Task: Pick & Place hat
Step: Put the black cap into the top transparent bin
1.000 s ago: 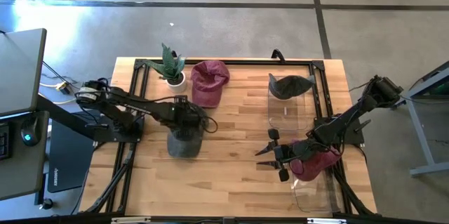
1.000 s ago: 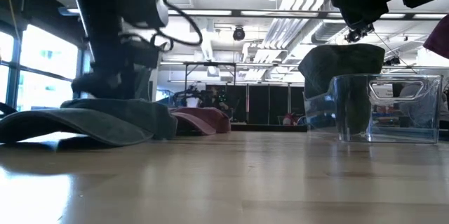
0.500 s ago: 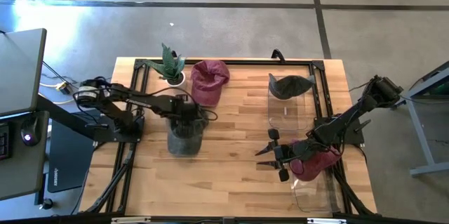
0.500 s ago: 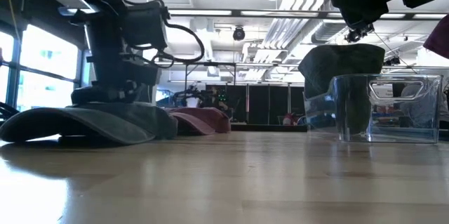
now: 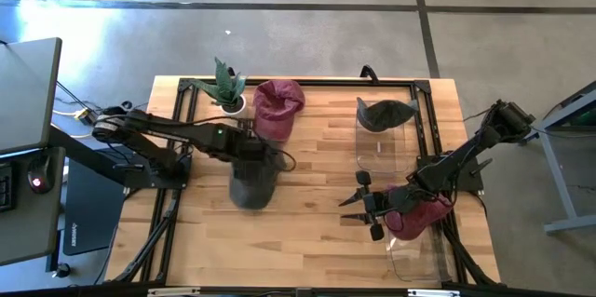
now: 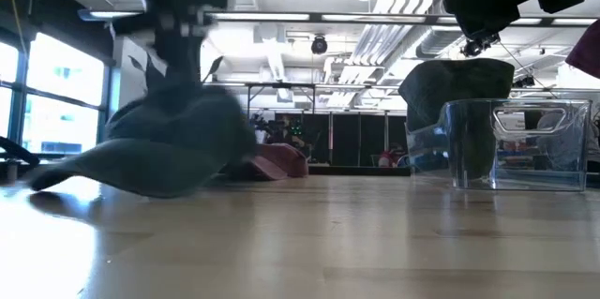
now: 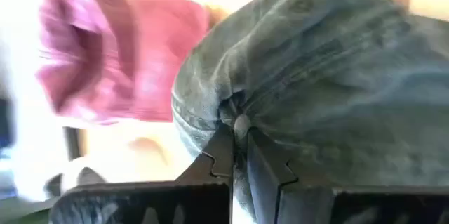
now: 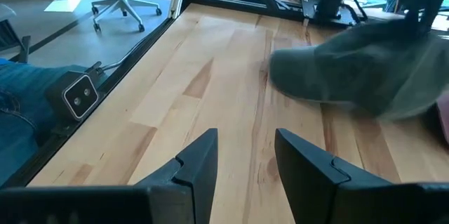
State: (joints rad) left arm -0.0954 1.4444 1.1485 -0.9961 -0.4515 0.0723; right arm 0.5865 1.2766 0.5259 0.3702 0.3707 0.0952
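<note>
Near the middle of the pale wooden slatted table [image 5: 307, 232], the left gripper [image 7: 238, 143] has its two dark fingers pinched together on the crown of a dark grey-green fabric cap [image 5: 251, 183], which tilts with one edge raised off the boards in the low view. Just behind it lies a maroon fabric cap [image 5: 277, 108] beside a small potted plant in a white pot [image 5: 227, 88]. Toward the table's right side, the right gripper [image 5: 365, 206] waits with its fingers parted and empty, next to a clear plastic bin [image 5: 377, 143] holding another dark cap [image 5: 384, 113].
</note>
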